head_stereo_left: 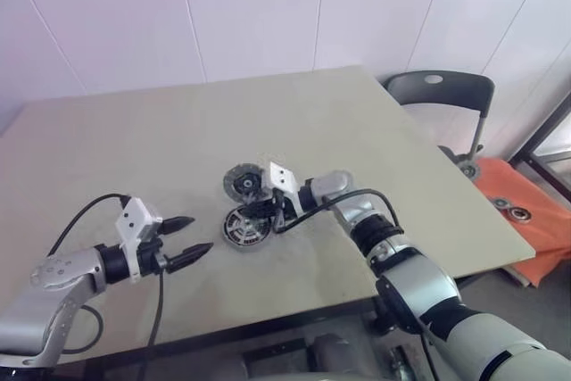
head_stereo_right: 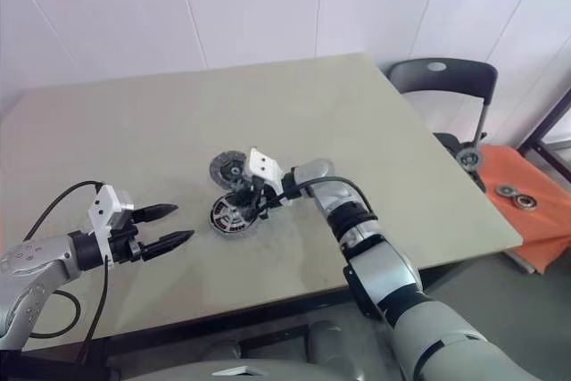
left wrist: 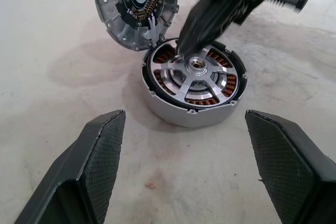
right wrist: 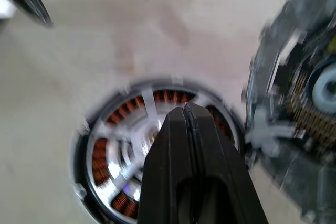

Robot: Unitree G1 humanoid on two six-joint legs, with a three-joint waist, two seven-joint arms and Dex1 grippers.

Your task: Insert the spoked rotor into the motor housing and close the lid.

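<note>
The motor housing [left wrist: 178,115] stands on the table, its copper windings showing. The spoked rotor [left wrist: 197,67], silvery with a central hub, sits inside it. The lid [left wrist: 135,4] rests tilted right beside the housing, inner side showing, and also shows in the head view as the lid [head_stereo_left: 242,186]. My right gripper [left wrist: 181,51] is shut with nothing between its fingers. Its tips are at the rotor's rim, on the side toward the lid. My left gripper [head_stereo_left: 202,234] is open, a short way left of the housing and pointing at it.
The beige table [head_stereo_left: 134,131] ends close to my right arm's elbow. A dark chair [head_stereo_left: 437,91] stands past the far right corner. An orange mat [head_stereo_left: 535,220] with a few round metal parts lies on the floor to the right.
</note>
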